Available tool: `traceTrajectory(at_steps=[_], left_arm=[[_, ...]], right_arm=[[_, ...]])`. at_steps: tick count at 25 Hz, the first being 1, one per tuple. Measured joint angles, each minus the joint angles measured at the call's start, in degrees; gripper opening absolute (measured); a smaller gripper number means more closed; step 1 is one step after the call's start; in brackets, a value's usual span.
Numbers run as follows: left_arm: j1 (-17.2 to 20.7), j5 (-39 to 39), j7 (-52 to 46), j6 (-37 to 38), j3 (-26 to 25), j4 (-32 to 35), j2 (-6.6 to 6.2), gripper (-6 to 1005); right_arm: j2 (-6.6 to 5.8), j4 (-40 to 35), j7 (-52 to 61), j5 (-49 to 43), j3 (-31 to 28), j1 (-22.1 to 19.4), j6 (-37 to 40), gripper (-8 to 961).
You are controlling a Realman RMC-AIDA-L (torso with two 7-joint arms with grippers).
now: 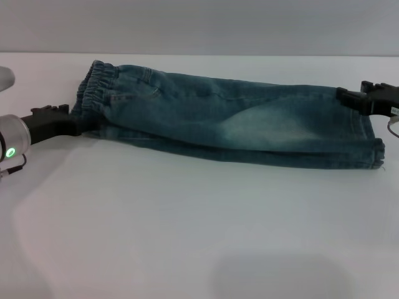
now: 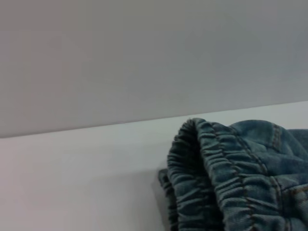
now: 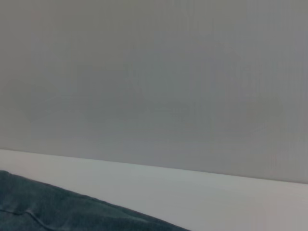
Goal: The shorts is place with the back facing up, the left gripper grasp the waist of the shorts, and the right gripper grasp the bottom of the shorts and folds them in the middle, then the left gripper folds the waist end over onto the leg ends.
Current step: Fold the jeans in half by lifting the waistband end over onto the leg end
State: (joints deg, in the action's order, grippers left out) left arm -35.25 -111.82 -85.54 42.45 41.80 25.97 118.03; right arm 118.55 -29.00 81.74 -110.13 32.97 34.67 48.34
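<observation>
- The waist of the shorts [image 2: 216, 173] lies nearest the lens in the left wrist view. Its gathered elastic band stands up in ruffled layers, one stacked on another.
- The shorts [image 1: 230, 121] lie on the white table [image 1: 187, 237], already doubled lengthwise into one narrow strip. The long axis of the strip runs from one arm across to the other.
- The bottom of the shorts [image 1: 374, 146] forms the opposite end of the strip. Its stitched hems are stacked and roughly aligned at the edge.
- The left gripper [image 1: 72, 118] sits at the waist end, touching the band's lower corner. Its wrist shows silver with a green light. Whether it clamps the cloth cannot be told.
- The right gripper [image 1: 346, 99] sits at the hem end, against the strip's far corner. Its grip state likewise cannot be told.
- Judged from this layout, the remaining fold carries the waist along the long axis toward the hems. The left gripper is the nearer arm for that move, and the cloth lies directly ahead of it.
- Only the head view shows both ends and both arms at once.
- Only the left wrist view shows the waistband's doubled layers close up.
- The right wrist view shows just a strip of denim [image 3: 48, 207] on the table, below a plain grey wall [image 3: 154, 72]. No hem edge appears in it.
</observation>
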Motion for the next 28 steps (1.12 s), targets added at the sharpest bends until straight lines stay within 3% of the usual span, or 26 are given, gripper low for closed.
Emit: traceTrajectory(at_steps=[28], left_arm=[[1.25,0.06,-0.59,1.55,-0.32,0.22,-0.09,761]], right_arm=[[0.10,0.09,0.00,2.35,0.08,0.23,0.06,633]])
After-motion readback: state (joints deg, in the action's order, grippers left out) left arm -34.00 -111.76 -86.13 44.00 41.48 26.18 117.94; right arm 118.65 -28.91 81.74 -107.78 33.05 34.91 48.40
